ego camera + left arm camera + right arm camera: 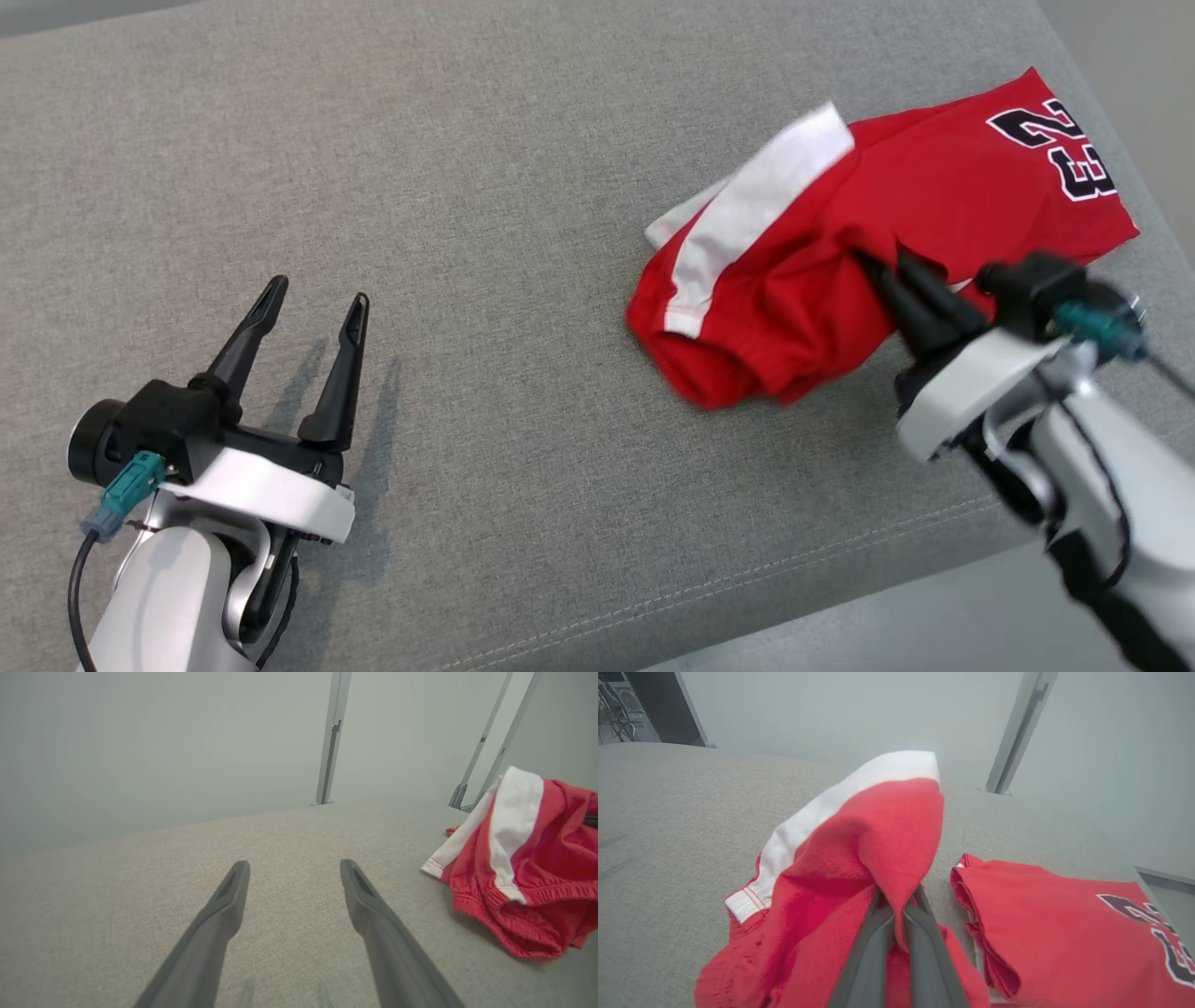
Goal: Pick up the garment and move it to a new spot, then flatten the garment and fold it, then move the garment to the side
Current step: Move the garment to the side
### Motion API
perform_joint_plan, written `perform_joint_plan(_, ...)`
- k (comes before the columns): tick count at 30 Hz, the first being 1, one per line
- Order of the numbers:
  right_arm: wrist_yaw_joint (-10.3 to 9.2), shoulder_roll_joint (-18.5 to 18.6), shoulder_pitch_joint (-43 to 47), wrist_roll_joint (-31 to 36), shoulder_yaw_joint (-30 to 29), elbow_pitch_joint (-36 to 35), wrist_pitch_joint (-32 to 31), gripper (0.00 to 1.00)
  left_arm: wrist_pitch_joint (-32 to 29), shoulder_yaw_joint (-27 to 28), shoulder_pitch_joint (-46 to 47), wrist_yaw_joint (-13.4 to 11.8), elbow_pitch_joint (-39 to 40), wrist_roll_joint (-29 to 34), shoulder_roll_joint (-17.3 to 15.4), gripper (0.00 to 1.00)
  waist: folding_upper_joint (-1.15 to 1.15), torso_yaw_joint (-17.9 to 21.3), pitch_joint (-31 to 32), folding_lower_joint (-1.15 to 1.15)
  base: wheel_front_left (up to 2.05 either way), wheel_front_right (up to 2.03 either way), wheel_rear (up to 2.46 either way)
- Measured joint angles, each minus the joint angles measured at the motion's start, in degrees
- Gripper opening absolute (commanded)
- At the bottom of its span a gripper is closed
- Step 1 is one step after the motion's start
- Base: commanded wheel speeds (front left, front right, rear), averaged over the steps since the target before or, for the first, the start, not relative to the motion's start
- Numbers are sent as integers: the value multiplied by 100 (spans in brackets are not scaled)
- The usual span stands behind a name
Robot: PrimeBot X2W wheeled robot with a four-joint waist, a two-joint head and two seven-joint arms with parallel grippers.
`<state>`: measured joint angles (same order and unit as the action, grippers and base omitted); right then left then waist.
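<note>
The red athletic garment with a white side stripe hangs crumpled from the right gripper above the grey woven upholstered surface (467,187), at about 2 o'clock in the head view and close to that surface's right edge. Its long axis runs roughly from 8 o'clock, where the gathered hem bunches up, to 2 o'clock, where a separate folded red garment with a black "23" lies behind it.

The right gripper (882,266) comes in from 5 o'clock, across that axis, with its dark fingers pointing toward 11 o'clock. They are clenched on a fold of red cloth near the middle of the garment's near side. The right wrist view shows the fabric pinched between the fingertips and rising in a peak above them, while the numbered garment rests on the surface at 4 o'clock.

The left gripper (318,294) is released, with its fingers spread over bare upholstery. The held garment hangs well apart from it at about 3 o'clock, so the right arm is clearly nearer. I judge that any carry to a new spot would head toward 9 o'clock, where open surface lies.
</note>
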<state>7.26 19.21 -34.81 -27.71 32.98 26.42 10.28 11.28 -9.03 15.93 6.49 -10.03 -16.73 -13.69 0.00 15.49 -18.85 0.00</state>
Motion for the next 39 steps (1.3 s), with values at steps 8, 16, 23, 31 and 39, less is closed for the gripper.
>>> perform_joint_plan(8, 4, 1203, -1204, -678, 555, -1056, -1302, 0, 7, -31, 138, -30, 73, -1, -15, 100, 0, -9, -204, 0, 0, 0, 0)
perform_joint_plan(16, 7, 2113, -1880, -1522, 491, -853, -1927, 0, 34, -178, 419, -33, 130, 0, -16, 100, 0, -15, -509, 0, 0, 0, 0)
perform_joint_plan(23, 7, 2303, -1995, -1644, 633, 207, -1668, 0, 20, -308, 672, -24, 166, 0, -111, 100, 0, -25, -818, 0, 0, 0, 0)
perform_joint_plan(31, 7, 2050, -2246, -1094, 253, 2176, -1118, 0, -44, -479, 992, 7, 223, 1, -175, 100, 0, -208, -1200, 0, 0, 0, 0)
perform_joint_plan(39, 7, 1521, -2384, -753, -224, 3630, -534, 100, -12, -494, 1043, 8, 201, -1, -190, 100, 0, -384, -1358, 0, 0, 0, 0)
